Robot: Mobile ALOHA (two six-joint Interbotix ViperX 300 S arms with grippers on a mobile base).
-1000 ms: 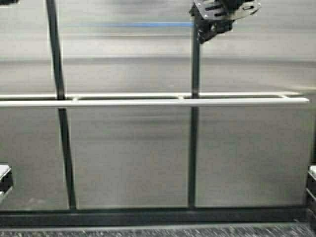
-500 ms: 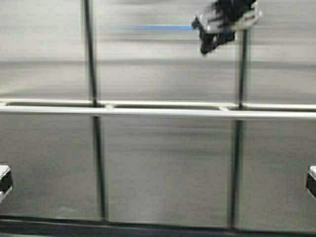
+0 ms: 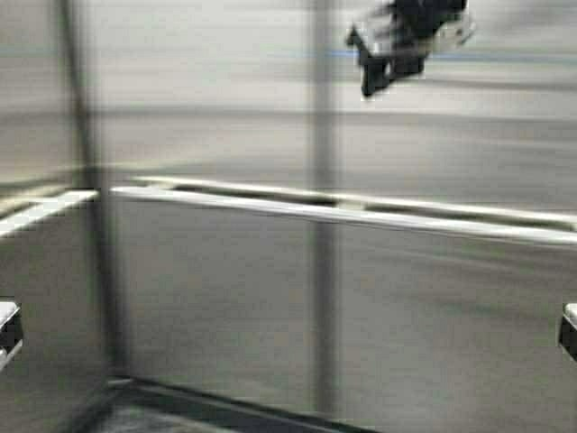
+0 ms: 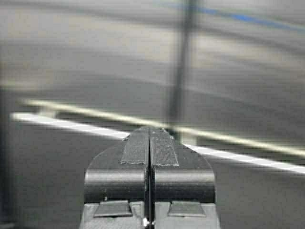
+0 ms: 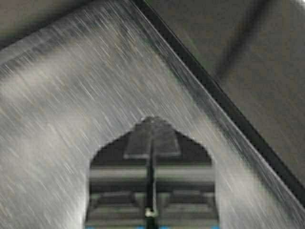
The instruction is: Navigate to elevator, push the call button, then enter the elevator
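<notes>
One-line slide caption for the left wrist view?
Left hand shut, facing the elevator's steel wall and handrail.

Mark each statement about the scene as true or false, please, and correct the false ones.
1. The robot faces steel panels of the elevator cabin. True.
2. The handrail runs vertically. False: it runs across the wall.
3. The left gripper is shut. True.
4. The right gripper holds a cup. False: it is shut on nothing.
5. A cabin corner shows at the left of the high view. True.
</notes>
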